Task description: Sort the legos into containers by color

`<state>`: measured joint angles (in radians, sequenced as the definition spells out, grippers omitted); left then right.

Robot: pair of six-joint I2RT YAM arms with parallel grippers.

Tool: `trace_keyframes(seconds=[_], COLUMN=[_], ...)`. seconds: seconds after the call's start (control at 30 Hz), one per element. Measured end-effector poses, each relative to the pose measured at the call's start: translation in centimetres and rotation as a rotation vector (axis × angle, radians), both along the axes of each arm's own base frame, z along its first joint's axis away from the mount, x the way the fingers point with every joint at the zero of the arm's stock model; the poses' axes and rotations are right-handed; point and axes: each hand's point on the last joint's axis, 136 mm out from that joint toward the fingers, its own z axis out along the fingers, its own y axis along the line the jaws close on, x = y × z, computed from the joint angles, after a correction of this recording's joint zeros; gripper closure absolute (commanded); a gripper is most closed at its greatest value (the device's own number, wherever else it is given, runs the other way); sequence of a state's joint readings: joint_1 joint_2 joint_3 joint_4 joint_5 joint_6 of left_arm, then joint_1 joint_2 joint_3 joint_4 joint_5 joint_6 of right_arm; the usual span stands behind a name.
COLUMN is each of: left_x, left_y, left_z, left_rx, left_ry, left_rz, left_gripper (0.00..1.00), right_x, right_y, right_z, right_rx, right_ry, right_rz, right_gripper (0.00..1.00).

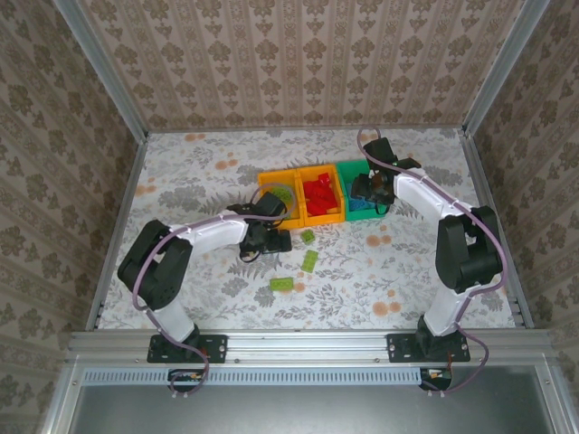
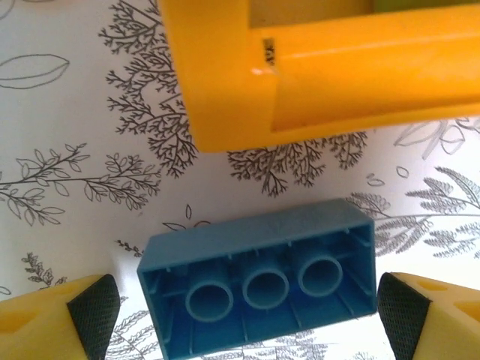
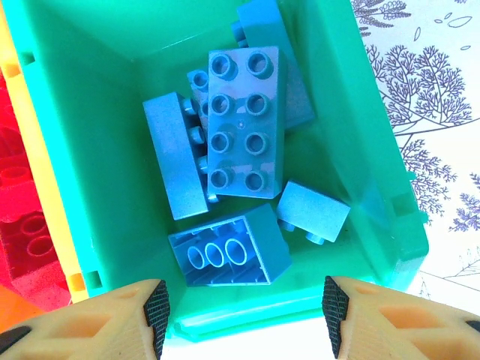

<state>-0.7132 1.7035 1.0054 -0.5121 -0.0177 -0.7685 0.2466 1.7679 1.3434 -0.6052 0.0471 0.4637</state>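
No legible text, tiny dark marking on orange bin unreadable

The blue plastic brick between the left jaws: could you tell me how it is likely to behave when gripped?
The blue plastic brick looks rigid, so it probably won't flex. Its open, hollow underside suggests it is light. Its flat, smooth walls may slip slightly, yet it shouldn't roll.

Bright, even light from above covers the table, leaving only faint, soft shadows. A small white glare spot sits on the corner of the orange bin. The near rim of the green bin washes out pale. Both wrist views are sharp in the middle and slightly soft at the near corners.
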Motion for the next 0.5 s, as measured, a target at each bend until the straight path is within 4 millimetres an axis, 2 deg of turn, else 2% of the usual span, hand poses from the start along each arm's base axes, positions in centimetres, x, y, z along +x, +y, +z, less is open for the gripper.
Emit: trace_keyframes(seconds=[0.13, 0.27, 0.43, 0.5], left_x=[0.5, 0.7, 0.7, 0.7], left_y=[0.0, 0.1, 0.4, 0.2], left_z=[-0.4, -0.5, -0.7, -0.6], left_rx=[0.003, 0.020, 0.043, 0.046], left_ry=[-0.012, -0.024, -0.036, -0.042], left_rz=[0.029, 0.042, 0.047, 0.044], left_gripper=[0.12, 0.20, 0.37, 0.40], right_x=[-0.4, -1.0, -1.6, -1.7], right_y=[-0.1, -0.3, -0.4, -0.5], right_z=[-0.4, -0.7, -0.1, 0.5], right_rx=[-0.002, -0.006, -0.003, 0.000], right_ry=[0.009, 0.021, 0.007, -0.008], right_rz=[0.000, 0.000, 0.000, 0.000], right_gripper=[0.40, 0.40, 0.40, 0.40])
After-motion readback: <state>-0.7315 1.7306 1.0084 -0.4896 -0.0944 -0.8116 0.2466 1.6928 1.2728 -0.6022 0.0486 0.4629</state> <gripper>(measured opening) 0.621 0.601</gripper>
